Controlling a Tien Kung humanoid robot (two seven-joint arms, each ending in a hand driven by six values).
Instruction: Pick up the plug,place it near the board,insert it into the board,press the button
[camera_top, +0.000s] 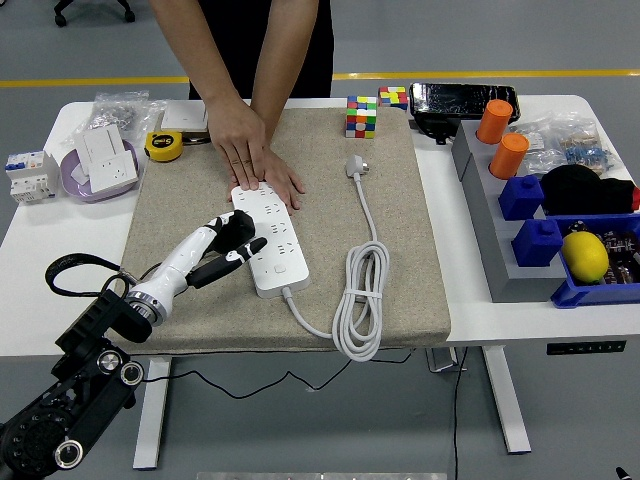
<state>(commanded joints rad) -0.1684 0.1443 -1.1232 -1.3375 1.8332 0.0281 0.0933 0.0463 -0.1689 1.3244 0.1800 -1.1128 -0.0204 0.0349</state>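
Note:
A white power strip (268, 240) lies at an angle on the beige mat (390, 200). Its white plug (355, 165) rests on the mat to the right, with the cord running down to a coil (356, 308). My left hand (238, 238) comes in from the lower left and lies against the strip's left edge, fingers loosely curled over it and holding nothing. A person's two hands (250, 155) press down on the strip's far end. My right arm is out of view.
Rubik's cubes (361, 115) stand at the mat's far edge. A yellow tape measure (162, 146) and a bowl with white sockets (100, 165) are at the left. Orange cups (500, 138), blue bins (600, 290) and a lemon (584, 254) fill the right side.

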